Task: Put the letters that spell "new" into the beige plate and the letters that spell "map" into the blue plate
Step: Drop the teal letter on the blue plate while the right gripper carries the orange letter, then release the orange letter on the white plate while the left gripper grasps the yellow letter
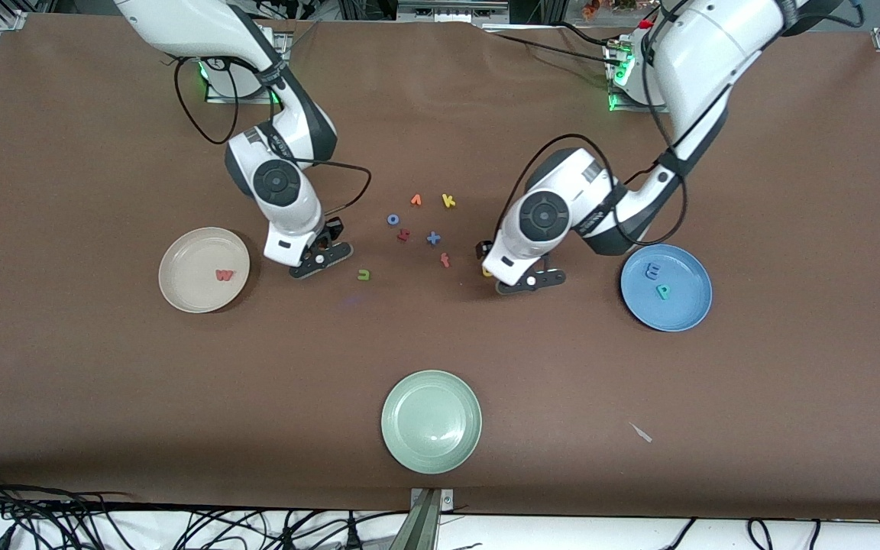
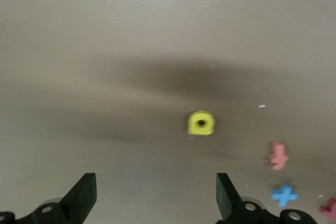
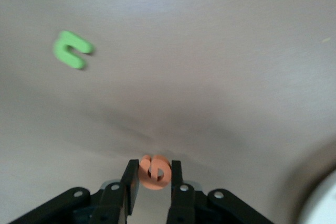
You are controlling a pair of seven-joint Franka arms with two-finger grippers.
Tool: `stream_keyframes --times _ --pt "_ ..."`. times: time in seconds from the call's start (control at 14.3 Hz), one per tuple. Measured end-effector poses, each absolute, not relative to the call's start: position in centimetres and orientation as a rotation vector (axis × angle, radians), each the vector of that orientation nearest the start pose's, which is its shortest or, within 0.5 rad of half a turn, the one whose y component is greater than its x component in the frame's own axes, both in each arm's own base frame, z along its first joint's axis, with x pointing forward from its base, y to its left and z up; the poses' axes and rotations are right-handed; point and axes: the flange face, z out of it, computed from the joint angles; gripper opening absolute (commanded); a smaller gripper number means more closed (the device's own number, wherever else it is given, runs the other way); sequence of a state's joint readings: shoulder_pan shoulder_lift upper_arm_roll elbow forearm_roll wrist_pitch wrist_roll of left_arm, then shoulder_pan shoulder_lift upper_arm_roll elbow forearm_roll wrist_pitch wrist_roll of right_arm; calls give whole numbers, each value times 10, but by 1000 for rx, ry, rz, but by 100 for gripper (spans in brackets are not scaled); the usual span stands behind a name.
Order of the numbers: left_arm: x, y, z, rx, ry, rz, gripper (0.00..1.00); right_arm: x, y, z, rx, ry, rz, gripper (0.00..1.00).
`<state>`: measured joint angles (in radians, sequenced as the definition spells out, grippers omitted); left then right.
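Right gripper [image 3: 154, 181] pinches orange "e" [image 3: 154, 172] just above the bench mid-area; carry it level to the beige plate [image 1: 180, 294]. Left gripper [image 2: 156, 195], fingers wide open, hangs over yellow "a" [image 2: 201, 123]: centre, descend straight.

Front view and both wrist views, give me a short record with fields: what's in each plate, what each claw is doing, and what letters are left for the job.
beige plate: holds the pinkish-red w
blue plate: holds the blue m and teal p
right claw: shut on the orange e, beside the beige plate
left claw: open, empty, over the yellow a
green n: on the table between the claws
pale green plate: nearest the front camera, holding nothing
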<state>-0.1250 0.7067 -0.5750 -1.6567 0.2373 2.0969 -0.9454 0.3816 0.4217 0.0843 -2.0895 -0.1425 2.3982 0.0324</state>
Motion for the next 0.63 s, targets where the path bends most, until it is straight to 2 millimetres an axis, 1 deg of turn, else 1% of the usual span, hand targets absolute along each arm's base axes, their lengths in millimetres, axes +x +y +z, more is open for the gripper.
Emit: stream_keyframes --times 0.14,0.35,0.42,0.49,0.63 --pt "545 -397 222 -3154 -294 289 100 527 227 213 -3089 -962 159 16" --pt "544 -400 203 -3146 -190 249 100 551 174 222 -3055 -1139 162 16" --pt "542 -400 197 -3140 -159 249 98 558 159 227 -3046 -1185 164 16" --pt "541 -402 192 -3137 -138 253 93 564 147 232 -3038 -1221 177 16" --pt "538 -405 184 -3128 -98 246 89 571 134 241 -3017 -1277 213 19"
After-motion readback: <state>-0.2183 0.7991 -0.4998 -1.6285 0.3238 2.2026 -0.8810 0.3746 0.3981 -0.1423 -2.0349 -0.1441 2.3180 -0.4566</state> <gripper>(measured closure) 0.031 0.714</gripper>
